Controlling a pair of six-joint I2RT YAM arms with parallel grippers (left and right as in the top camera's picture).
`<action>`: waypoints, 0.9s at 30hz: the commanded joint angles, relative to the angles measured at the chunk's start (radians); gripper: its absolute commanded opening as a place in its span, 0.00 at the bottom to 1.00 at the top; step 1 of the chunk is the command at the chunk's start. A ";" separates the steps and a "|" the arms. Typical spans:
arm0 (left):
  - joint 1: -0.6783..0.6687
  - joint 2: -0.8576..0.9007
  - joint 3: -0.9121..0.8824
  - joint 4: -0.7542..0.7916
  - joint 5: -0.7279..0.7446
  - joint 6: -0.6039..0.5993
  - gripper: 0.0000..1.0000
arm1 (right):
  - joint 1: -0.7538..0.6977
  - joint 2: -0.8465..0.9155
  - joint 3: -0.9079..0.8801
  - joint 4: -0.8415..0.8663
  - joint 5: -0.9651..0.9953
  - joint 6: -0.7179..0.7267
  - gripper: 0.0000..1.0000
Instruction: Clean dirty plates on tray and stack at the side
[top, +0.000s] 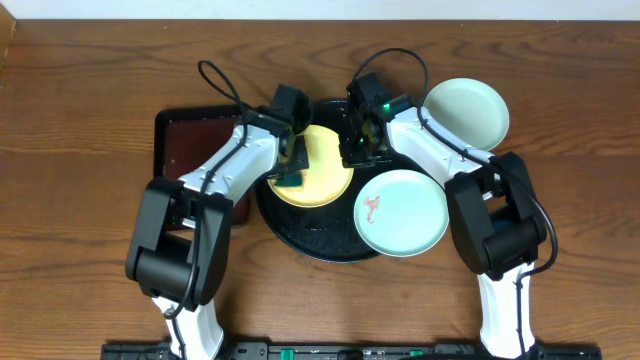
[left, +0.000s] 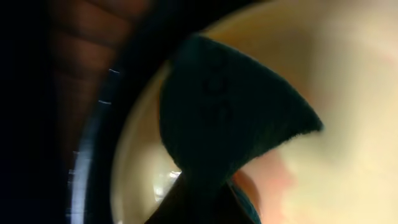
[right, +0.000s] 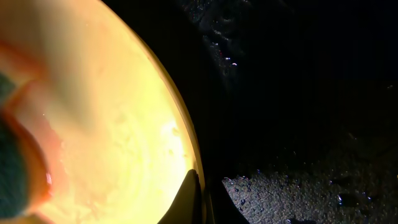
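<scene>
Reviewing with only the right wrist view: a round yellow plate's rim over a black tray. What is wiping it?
Observer: The left gripper presses a dark green scrubbing pad on the yellow plate.
Operator: Any other plates?
Observer: A pale mint round plate with a red smear lies at the near right edge of the round black tray.
Operator: And off the tray?
Observer: A second mint plate, no smear showing, sits on the wooden table, far right.

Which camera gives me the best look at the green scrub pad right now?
Left wrist: the green pad fills mid-frame, over the yellow plate. Overhead shows only a small dark patch under the left gripper. Right wrist catches a blurred teal edge at far left.
</scene>
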 joint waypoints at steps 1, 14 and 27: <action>0.019 0.021 -0.023 0.006 -0.370 -0.009 0.07 | -0.032 0.016 -0.003 -0.023 0.079 -0.008 0.01; 0.045 -0.232 0.048 0.040 -0.320 -0.009 0.07 | -0.032 0.004 0.028 -0.043 0.079 -0.009 0.01; 0.377 -0.273 0.042 -0.025 0.067 0.003 0.08 | 0.026 -0.121 0.241 -0.200 0.493 -0.214 0.01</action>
